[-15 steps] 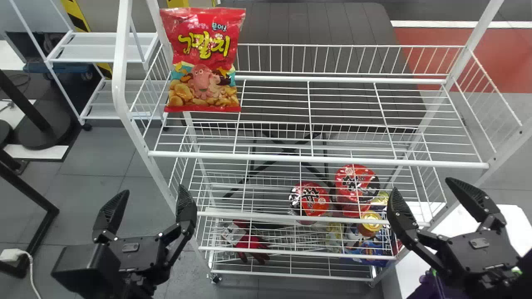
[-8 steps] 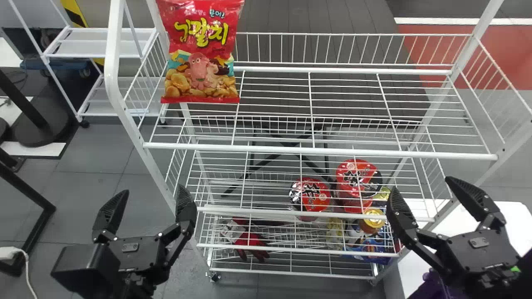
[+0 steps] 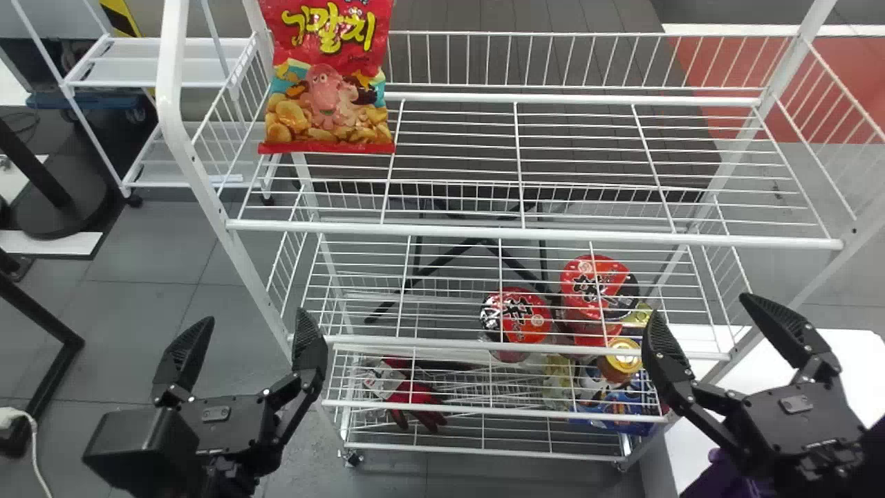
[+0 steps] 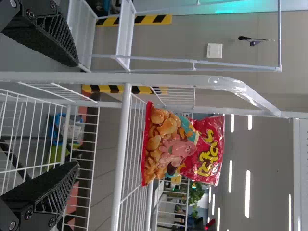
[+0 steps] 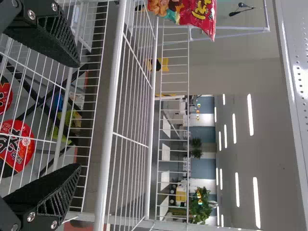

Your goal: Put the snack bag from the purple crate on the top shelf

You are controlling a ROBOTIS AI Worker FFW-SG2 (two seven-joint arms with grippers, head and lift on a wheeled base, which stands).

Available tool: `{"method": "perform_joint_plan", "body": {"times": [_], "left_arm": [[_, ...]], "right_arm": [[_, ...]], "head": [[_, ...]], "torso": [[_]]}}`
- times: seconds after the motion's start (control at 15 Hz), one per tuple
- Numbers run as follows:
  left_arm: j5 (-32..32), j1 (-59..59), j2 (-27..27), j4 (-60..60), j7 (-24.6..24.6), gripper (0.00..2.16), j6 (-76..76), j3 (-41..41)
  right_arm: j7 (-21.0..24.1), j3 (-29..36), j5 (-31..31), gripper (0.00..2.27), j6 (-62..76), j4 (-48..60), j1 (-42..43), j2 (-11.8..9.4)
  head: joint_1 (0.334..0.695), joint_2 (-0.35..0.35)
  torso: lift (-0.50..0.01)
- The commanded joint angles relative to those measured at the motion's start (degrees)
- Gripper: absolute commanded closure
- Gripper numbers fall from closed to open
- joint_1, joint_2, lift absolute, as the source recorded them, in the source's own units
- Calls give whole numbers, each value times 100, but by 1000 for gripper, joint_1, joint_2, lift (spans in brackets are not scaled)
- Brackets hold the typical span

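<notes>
Apparently placed: red snack bag with yellow lettering (image 3: 325,83) stands upright at the left end of the white wire top shelf (image 3: 518,234), no gripper touching it. Below, on lower tiers, red-lidded round tubs (image 3: 515,318) and red-and-black gloves (image 3: 413,404). Nearer the robot, black left gripper (image 3: 254,316) and black right gripper (image 3: 700,305) both hang before the rack, fingers spread wide, nothing held. Step in hand looks like the finish. Next move, I judge: keep lowering both arms together with the body, clear of the front rail, without jolting the rack.
</notes>
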State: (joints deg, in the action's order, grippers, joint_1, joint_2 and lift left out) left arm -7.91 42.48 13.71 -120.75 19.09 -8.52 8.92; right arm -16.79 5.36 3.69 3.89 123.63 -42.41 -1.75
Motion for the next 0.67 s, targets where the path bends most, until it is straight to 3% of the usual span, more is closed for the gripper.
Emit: {"method": "perform_joint_plan", "body": {"times": [0.0,0.6], "left_arm": [[0,6,0,-10,-2,80,-13,5],[35,23,0,-10,7,80,-13,31]], "right_arm": [[0,0,0,63,2,12,-13,0],[0,18,0,73,54,12,-40,-18]], "head": [[695,25],[695,19]], "torso": [[-155],[-191]]}}
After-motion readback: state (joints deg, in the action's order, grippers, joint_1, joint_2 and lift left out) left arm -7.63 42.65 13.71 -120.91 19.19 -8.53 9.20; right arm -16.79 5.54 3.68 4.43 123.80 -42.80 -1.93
